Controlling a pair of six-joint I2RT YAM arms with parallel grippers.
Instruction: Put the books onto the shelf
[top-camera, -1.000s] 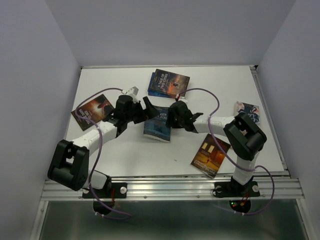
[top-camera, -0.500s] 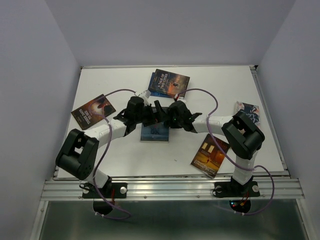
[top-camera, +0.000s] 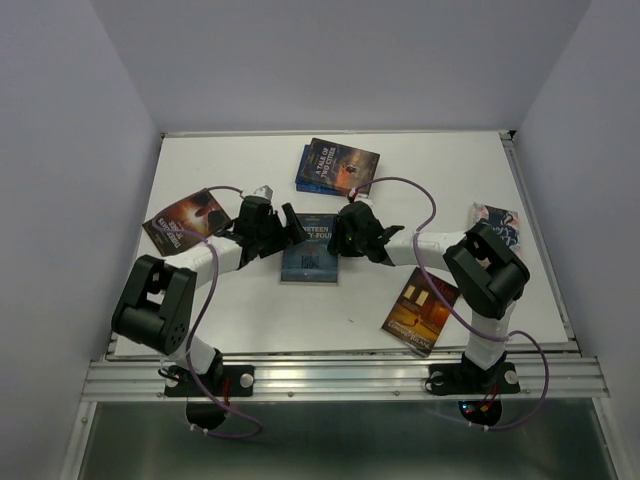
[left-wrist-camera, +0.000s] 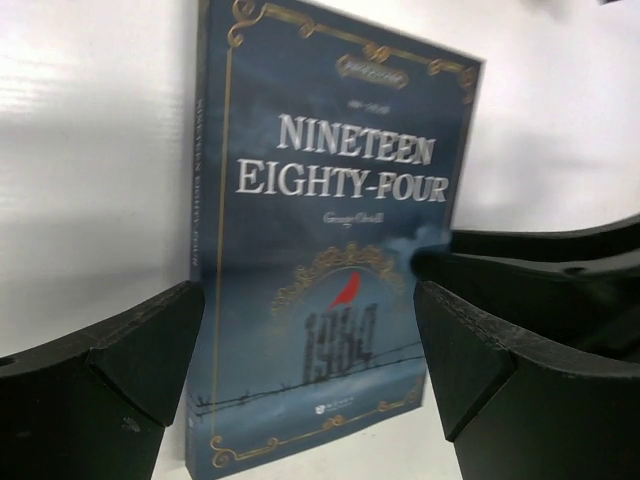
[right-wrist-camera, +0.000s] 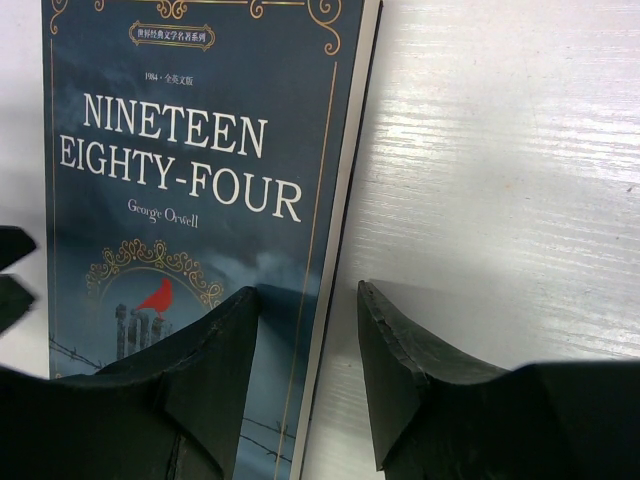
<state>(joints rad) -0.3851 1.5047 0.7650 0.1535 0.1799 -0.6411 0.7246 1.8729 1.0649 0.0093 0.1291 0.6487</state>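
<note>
A dark book (top-camera: 187, 222) lies at the tabletop's (top-camera: 250, 300) left edge. The left gripper (top-camera: 292, 226), released and spread wide, is just left of the blue book (top-camera: 310, 260), which lies flat mid-tabletop. The right gripper (top-camera: 338, 238), half spread and grasping nothing, straddles that book's right edge. A stack of books (top-camera: 340, 166) lies by the far edge, an orange book (top-camera: 420, 311) near the front, and a pale book (top-camera: 497, 221) at the right edge.

My right fingers (right-wrist-camera: 215, 380) cover the book's (right-wrist-camera: 190, 150) end nearest them; its far end is cut off by the frame. Boxed fine print above the title is illegible.
</note>
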